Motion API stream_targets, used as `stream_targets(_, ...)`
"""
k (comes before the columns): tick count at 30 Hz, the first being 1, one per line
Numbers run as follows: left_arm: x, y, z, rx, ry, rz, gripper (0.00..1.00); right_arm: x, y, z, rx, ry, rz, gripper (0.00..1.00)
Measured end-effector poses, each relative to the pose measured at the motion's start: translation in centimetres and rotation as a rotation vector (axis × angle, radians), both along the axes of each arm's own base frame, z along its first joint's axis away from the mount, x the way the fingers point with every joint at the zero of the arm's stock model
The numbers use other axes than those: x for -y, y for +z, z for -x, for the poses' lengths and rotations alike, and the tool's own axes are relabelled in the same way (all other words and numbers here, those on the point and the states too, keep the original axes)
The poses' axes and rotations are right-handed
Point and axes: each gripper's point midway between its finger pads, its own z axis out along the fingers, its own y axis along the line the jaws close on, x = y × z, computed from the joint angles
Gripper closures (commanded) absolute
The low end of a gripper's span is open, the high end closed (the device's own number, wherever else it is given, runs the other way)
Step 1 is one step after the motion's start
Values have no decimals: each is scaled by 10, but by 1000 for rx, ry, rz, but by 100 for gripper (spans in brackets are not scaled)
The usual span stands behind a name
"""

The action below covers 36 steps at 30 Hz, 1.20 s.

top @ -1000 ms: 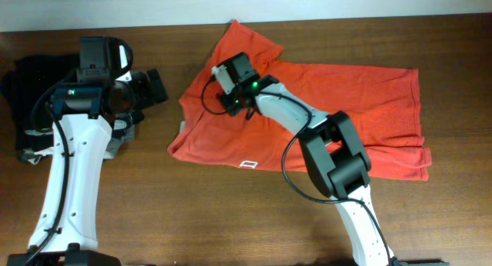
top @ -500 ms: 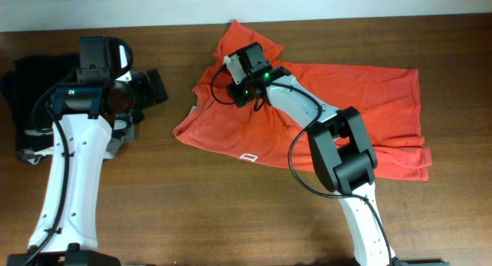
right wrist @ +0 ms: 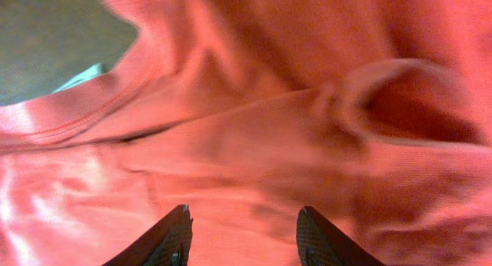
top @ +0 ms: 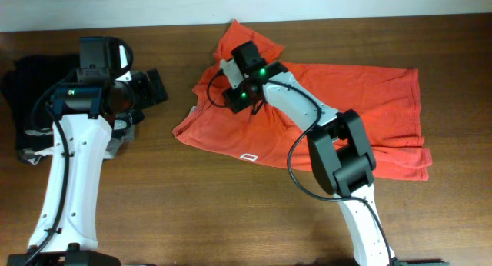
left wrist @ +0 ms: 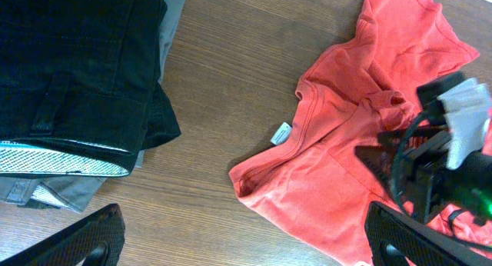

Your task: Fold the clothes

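The clothes, an orange-red T-shirt [top: 361,97], lie crumpled across the middle and right of the table, with the collar [left wrist: 307,112] and a white tag [left wrist: 281,133] at the left end. My right gripper [top: 233,95] hovers just over the bunched fabric near the collar. It is open, its fingertips [right wrist: 178,220] apart, and shirt cloth [right wrist: 254,135] lies below them, not pinched. My left gripper [top: 157,85] stands wide open [left wrist: 246,220] above bare wood, left of the shirt's edge [left wrist: 254,181], holding nothing.
A stack of folded black, grey and white garments [top: 23,89] sits at the table's left end, beside my left arm; it fills the upper left of the left wrist view [left wrist: 69,66]. Bare wooden tabletop [top: 231,212] runs along the front.
My right gripper carried the collar area a little toward the far edge, then opened and let the fabric go. The shirt's left edge shifted with it. My left arm has not moved.
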Motion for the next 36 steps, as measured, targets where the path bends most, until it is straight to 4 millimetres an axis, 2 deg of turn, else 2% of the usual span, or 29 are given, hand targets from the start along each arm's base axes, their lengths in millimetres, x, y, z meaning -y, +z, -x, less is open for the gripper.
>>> stream_targets(10, 0, 0, 0, 0, 0, 0, 1, -46, -4, 37, -23, 86, -5, 52)
stream_targets(14, 0, 0, 0, 0, 0, 0, 0, -57, -17, 60, -67, 107, 6, 52)
stream_targets(22, 0, 0, 0, 0, 0, 0, 1, -94, -15, 113, -135, 219, -23, 50)
stream_targets(28, 0, 0, 0, 0, 0, 0, 1, -118, -14, 145, -159, 294, -30, 43)
stream_targets(32, 0, 0, 0, 0, 0, 0, 0, -114, -9, 148, -188, 292, -21, 41)
stream_targets(36, 0, 0, 0, 0, 0, 0, 1, -100, 11, 131, -189, 253, -24, 41)
